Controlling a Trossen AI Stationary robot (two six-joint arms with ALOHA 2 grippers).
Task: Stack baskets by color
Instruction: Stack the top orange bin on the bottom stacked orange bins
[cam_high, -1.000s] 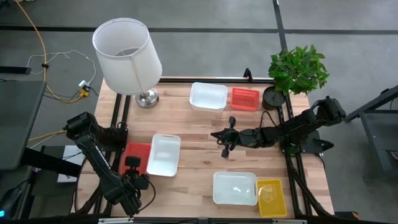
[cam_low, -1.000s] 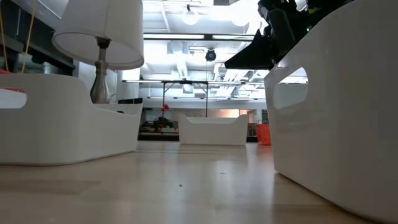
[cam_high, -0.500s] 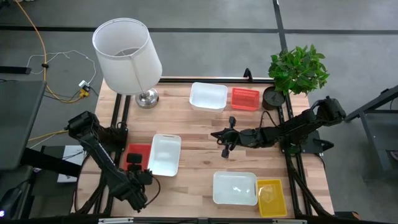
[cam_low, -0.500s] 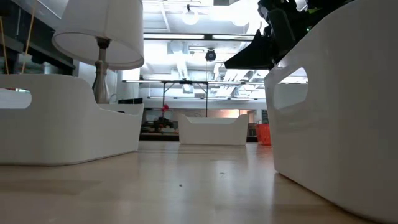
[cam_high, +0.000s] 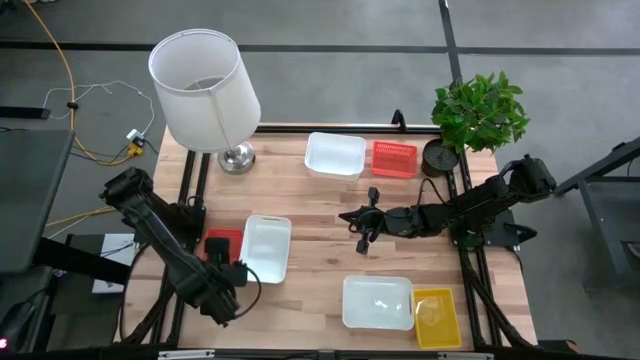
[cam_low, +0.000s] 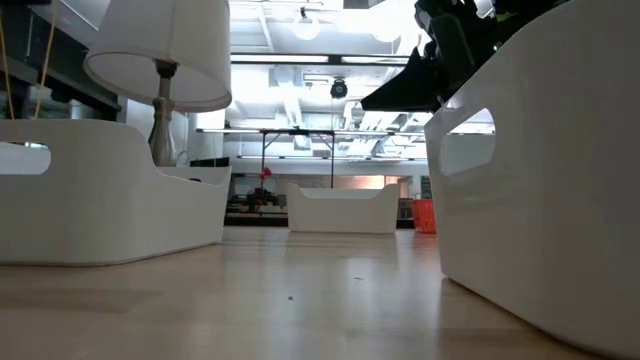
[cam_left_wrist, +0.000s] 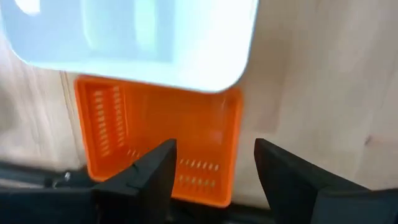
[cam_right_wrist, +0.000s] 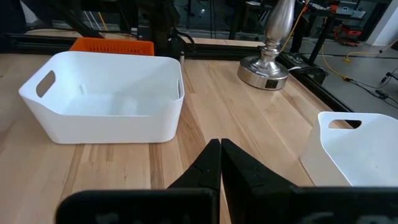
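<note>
Fingers, left gripper (cam_left_wrist: 211, 171): parted, nothing between them, poised over the near end of a red basket (cam_left_wrist: 155, 140) at the tabletop's (cam_high: 320, 215) left edge. In the left wrist view the gap between the fingers frames the basket's meshed end wall; no contact with it can be seen.

Fingers, right gripper (cam_high: 362, 228): pressed together, empty, held above the middle of the tabletop, pointing toward the left side.

Red basket, left edge: lies flat beside a white basket (cam_high: 264, 248), which sits just to its right, touching or slightly overlapping its rim. Whether it is one basket or a stack cannot be told.

White basket, far middle (cam_high: 334, 155): upright, with a second red basket (cam_high: 394, 159) just to its right, not touching it.

White basket, near right (cam_high: 378, 302): upright, with a yellow basket (cam_high: 437, 317) against its right side, at the near right corner. Its count cannot be told either.

Lamp (cam_high: 206, 92): white shade on a metal base, far left corner of the tabletop.

Potted plant (cam_high: 478, 115): green leaves, dark pot, far right corner.

Low view: two white basket walls close at either side, a third farther back, lamp at left.
</note>
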